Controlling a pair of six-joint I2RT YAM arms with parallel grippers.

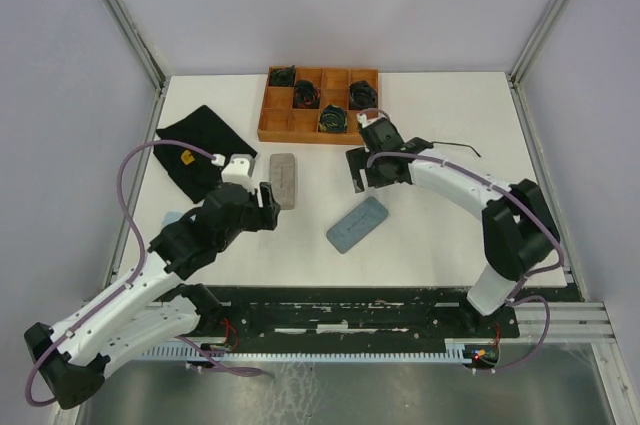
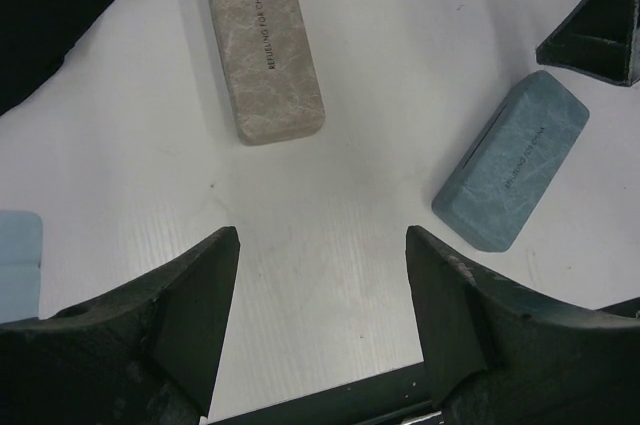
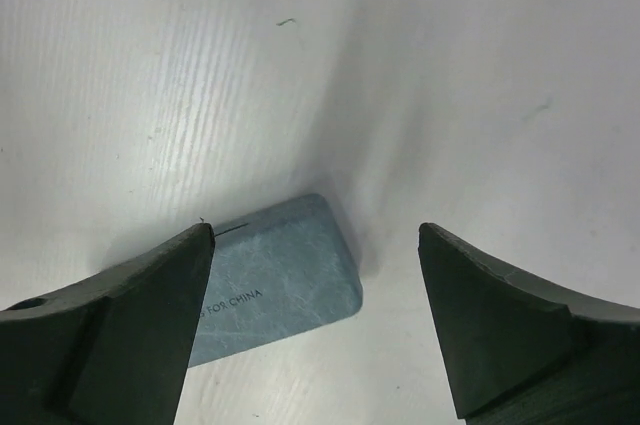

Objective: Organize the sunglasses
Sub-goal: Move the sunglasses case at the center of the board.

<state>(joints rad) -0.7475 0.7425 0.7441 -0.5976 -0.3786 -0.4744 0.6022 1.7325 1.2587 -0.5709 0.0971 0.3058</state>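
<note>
My left claw (image 2: 320, 245) stands open, with only bare white table (image 2: 330, 175) between its dark fingers (image 2: 200, 295). Just ahead of it on the table lies the grey case (image 2: 262, 40), closed, long side running away from me. To its right is the blue case (image 2: 512, 160), also closed and set at a slant, well apart from the grey one. At the upper left a black cloth (image 2: 50, 5) lies flat, and a pale blue object (image 2: 18, 265) shows at the left edge, cut off by the frame. My right claw (image 3: 315, 235) is open too, gripping nothing, and hangs over the table with one end of the blue case under its left finger (image 3: 140, 315). From the top view, the right claw sits between the blue case and the wooden tray (image 1: 273, 125) at the far side, which holds four dark green coiled bundles (image 1: 333, 118), each in its own compartment. Of the sunglasses (image 1: 462, 147) I can make out only a thin dark wire on the table just beside the right arm; the rest I cannot tell.
</note>
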